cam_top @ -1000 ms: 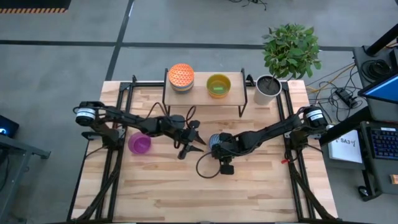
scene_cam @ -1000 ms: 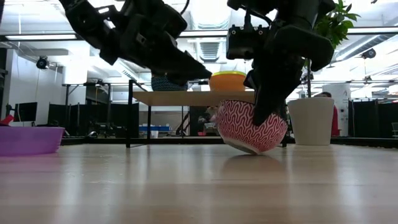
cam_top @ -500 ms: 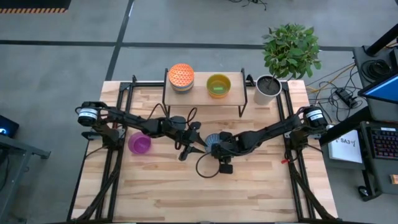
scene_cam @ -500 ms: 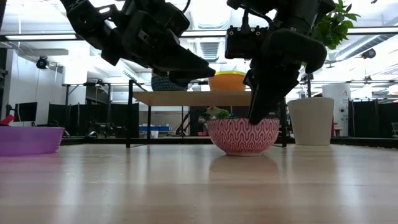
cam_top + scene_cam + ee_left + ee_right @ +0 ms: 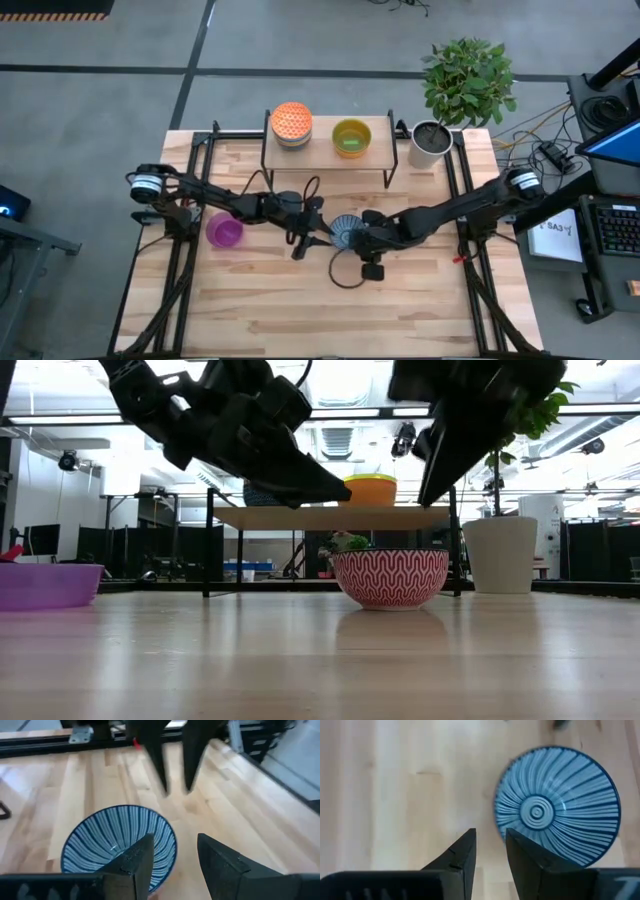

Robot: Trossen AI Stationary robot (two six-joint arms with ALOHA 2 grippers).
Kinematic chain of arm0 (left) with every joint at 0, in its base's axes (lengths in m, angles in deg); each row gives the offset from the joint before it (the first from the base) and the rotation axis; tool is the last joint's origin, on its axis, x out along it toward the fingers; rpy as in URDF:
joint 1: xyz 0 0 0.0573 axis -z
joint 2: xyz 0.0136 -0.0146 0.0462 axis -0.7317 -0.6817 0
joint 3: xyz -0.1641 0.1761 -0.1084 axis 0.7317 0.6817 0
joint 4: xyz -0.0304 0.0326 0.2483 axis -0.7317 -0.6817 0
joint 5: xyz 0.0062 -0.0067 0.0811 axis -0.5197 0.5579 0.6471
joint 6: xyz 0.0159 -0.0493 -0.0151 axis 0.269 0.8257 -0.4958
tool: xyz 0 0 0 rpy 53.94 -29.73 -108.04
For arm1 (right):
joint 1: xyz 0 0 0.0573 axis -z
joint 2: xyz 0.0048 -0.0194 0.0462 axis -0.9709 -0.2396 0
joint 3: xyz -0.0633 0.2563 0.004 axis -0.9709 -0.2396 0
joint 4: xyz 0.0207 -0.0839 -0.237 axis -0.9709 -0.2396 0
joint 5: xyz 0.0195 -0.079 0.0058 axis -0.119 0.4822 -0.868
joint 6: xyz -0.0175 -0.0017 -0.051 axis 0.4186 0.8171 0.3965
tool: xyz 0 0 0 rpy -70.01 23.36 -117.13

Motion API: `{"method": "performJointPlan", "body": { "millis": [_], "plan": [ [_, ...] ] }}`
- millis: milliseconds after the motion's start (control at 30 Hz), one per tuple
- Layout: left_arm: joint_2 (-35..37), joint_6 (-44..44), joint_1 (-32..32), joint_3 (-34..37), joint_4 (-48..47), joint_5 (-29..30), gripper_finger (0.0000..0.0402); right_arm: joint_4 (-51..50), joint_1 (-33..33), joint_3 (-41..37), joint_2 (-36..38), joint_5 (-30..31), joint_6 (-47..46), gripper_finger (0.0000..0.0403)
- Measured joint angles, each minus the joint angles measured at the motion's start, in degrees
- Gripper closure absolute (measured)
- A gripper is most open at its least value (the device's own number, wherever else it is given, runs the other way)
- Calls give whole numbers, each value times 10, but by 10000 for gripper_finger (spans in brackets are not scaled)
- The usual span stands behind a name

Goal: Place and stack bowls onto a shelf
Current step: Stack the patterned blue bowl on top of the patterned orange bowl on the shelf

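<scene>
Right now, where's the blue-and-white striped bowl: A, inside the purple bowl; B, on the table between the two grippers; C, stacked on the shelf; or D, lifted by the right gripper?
B: the striped bowl sits upright on the table between the left gripper and right gripper, neither holding it.

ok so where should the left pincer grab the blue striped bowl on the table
Probably by the rim. The blue striped bowl sits upright and open on the tabletop, walls flaring out, so one finger inside and one outside the thin edge should pinch well. Come from above on the side facing the left pincer, which is open beside it; the right pincer hangs at the opposite side.
</scene>
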Motion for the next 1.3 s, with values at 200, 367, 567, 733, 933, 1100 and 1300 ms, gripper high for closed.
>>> {"method": "performJointPlan", "body": {
  "millis": [200,367,567,733,933,1100,1300],
  "plan": [
    [-3,-18,9,-46,-65,12,267,76,-40,-56,59,4,-21,305],
    [-23,-63,9,-110,-181,19,267,199,-71,-132,123,24,-36,305],
    [-56,-115,10,-184,-304,19,242,306,-97,-214,193,77,-38,305],
    [-90,-155,17,-233,-390,20,207,378,-106,-264,234,95,-29,305],
    [-144,-165,32,-284,-422,43,205,417,-110,-307,265,105,-17,305],
    [-186,-168,34,-319,-477,70,225,426,-110,-316,275,110,-15,305],
    [-213,-169,35,-347,-503,74,282,438,-111,-321,276,108,-6,305]
  ]
}}
